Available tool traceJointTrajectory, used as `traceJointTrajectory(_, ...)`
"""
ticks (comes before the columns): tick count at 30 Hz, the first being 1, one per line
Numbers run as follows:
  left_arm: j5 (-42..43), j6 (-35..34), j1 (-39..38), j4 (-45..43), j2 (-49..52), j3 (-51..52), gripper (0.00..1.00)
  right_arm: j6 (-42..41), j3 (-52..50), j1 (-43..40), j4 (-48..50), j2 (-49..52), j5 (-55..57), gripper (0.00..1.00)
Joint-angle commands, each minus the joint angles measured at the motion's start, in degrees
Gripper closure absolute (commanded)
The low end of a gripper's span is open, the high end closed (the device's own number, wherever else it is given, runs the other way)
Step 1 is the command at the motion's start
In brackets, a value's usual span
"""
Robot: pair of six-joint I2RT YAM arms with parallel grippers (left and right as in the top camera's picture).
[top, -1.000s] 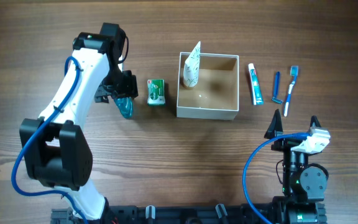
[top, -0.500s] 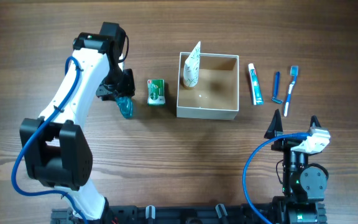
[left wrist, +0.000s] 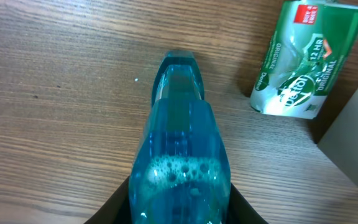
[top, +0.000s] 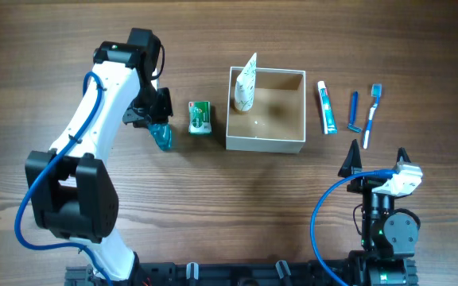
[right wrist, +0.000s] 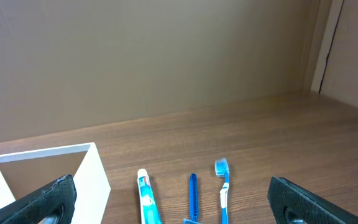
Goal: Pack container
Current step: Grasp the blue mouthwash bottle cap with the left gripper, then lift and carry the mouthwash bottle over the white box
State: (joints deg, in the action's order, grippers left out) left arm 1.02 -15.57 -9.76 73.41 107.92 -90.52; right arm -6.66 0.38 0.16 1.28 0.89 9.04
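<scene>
Left wrist view, left claw [left wrist: 179,208] apparently clamping blue bottle [left wrist: 179,124] (bubbles unseen overhead), right claw [right wrist: 182,199] gaping wide

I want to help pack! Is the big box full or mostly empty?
Mostly empty. The container holds only one white tube, propped in a corner; most of its brown floor shows.

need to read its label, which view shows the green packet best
The left wrist view: the green packet sits close up at the upper right, print large. Overhead shows it small, just left of the container. The right wrist view does not show it.
</scene>
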Motion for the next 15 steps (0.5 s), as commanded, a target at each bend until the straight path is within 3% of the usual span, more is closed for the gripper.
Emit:
traceJointTrajectory(1, 1.38, 0.09, 0.28, 0.90, -1.29, -6.67, 0.96, -1.01, -0.09, -0.09, 0.07, -0.61, -0.28, 0.00)
traceJointTrajectory(9, 2.45, 0.09, -0.48, 6.60, -5.46, -26.34, 0.96, -0.98, -0.09, -0.09, 0.07, -0.61, -0.28, 0.00)
traceJointTrajectory(15, 3.04, 0.11, -5.22, 6.80, -9.22, -36.52, 0.94, -0.98, -0.09, -0.09, 0.04, -0.61, -0.28, 0.00)
